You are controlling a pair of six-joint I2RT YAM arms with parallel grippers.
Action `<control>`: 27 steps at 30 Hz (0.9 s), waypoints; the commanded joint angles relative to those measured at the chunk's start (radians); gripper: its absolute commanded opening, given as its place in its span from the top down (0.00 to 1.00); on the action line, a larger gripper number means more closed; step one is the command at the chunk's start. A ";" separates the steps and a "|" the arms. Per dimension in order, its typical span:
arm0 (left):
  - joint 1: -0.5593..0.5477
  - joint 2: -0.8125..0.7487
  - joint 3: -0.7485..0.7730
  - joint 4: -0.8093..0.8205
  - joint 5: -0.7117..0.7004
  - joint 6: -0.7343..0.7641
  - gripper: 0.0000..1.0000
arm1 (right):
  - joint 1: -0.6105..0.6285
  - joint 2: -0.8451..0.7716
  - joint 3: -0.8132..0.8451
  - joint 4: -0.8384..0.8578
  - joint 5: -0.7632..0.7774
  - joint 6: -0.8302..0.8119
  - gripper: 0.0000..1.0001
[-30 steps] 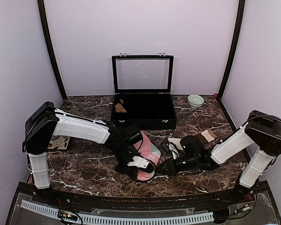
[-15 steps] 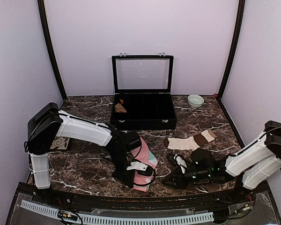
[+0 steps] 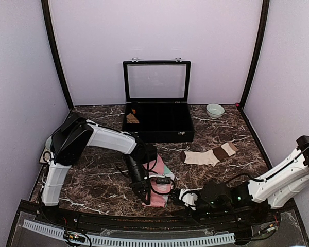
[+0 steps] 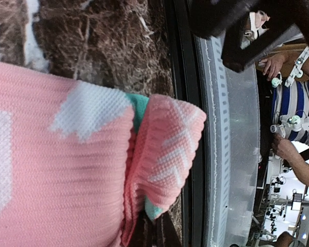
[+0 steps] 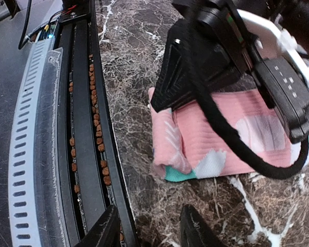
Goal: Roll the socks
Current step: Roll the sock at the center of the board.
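On the marble table, two arms work at the near edge. The left arm bends down over the pink sock, and the right arm lies low along the front rail, pointing at the same sock. The cream sock lies flat and well apart, toward the right, not yet rolled.

The pink sock lies lengthwise just beside the rail, its near end turned over into a first small fold. The left gripper is clenched on top of that end; whether it pinches fabric or merely presses on it, the views do not settle. The right gripper hangs released, its fingers apart and holding nothing, close to the fold.

The step in hand looks like starting the roll. To do it well, the fold likely needs to stay tight and square across the sock's width. The free right gripper could catch the loose side of the fold before the left lets go. Rolling away from the rail would keep the soft knit from slipping off the table, and the left wrist's cable draped across the sock is best avoided.
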 commanded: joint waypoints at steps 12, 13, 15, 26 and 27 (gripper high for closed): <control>0.023 0.078 0.052 -0.004 -0.073 -0.041 1.00 | 0.046 0.202 0.224 -0.020 0.090 -0.289 0.59; 0.023 0.079 0.052 -0.004 -0.078 -0.041 1.00 | 0.041 0.216 0.229 -0.014 0.090 -0.292 0.59; 0.023 0.079 0.054 -0.004 -0.081 -0.042 1.00 | 0.025 0.245 0.232 0.014 0.089 -0.299 0.59; 0.023 0.078 0.064 -0.001 -0.113 -0.045 1.00 | -0.027 0.320 0.279 0.043 0.055 -0.359 0.60; 0.023 0.079 0.065 -0.002 -0.113 -0.046 1.00 | -0.028 0.326 0.278 0.044 0.048 -0.355 0.60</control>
